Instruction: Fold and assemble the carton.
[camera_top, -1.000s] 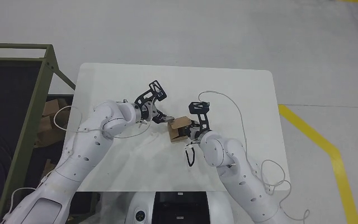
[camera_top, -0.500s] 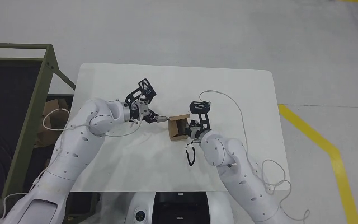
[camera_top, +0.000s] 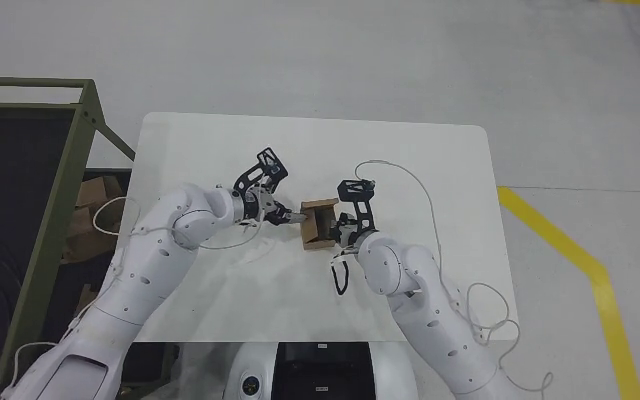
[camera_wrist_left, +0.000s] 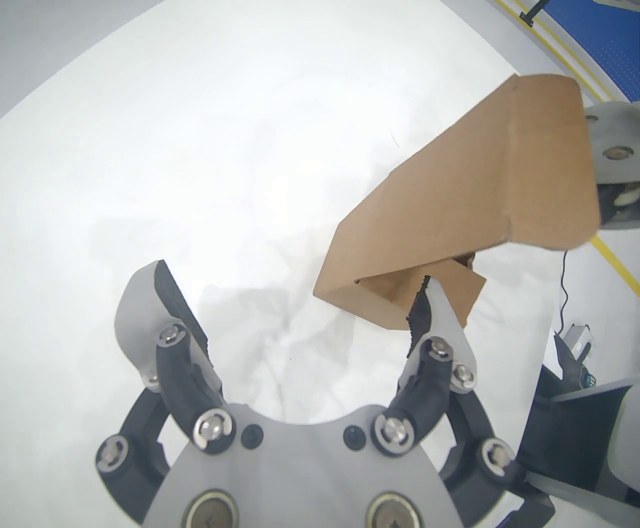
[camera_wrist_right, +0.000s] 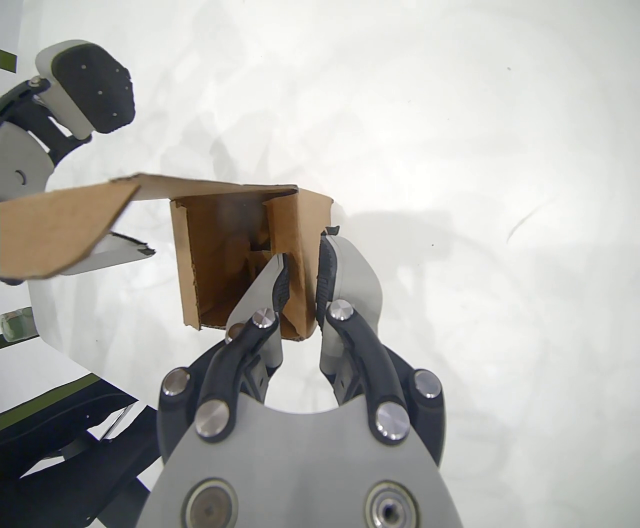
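Note:
A small brown carton (camera_top: 320, 222) stands on the white table (camera_top: 440, 150) near its middle, one side open and a long flap sticking out. My right gripper (camera_wrist_right: 302, 275) is shut on one side wall of the carton (camera_wrist_right: 225, 250), one finger inside and one outside. My left gripper (camera_wrist_left: 295, 300) is open beside the carton (camera_wrist_left: 480, 200); one fingertip (camera_wrist_left: 430, 305) sits under the raised flap at the box's edge, while the other finger (camera_wrist_left: 165, 295) hangs free over the table. In the top view the left gripper (camera_top: 290, 215) is just left of the box.
A green metal frame (camera_top: 60, 190) stands off the table's left edge with cardboard pieces (camera_top: 95, 205) behind it. A thin cable (camera_top: 425, 200) loops over the table right of the carton. A yellow floor line (camera_top: 570, 260) runs past the right side.
The left gripper drew back from the carton to the left, then came back to it, and one finger now sits under the flap. The right gripper kept its hold.

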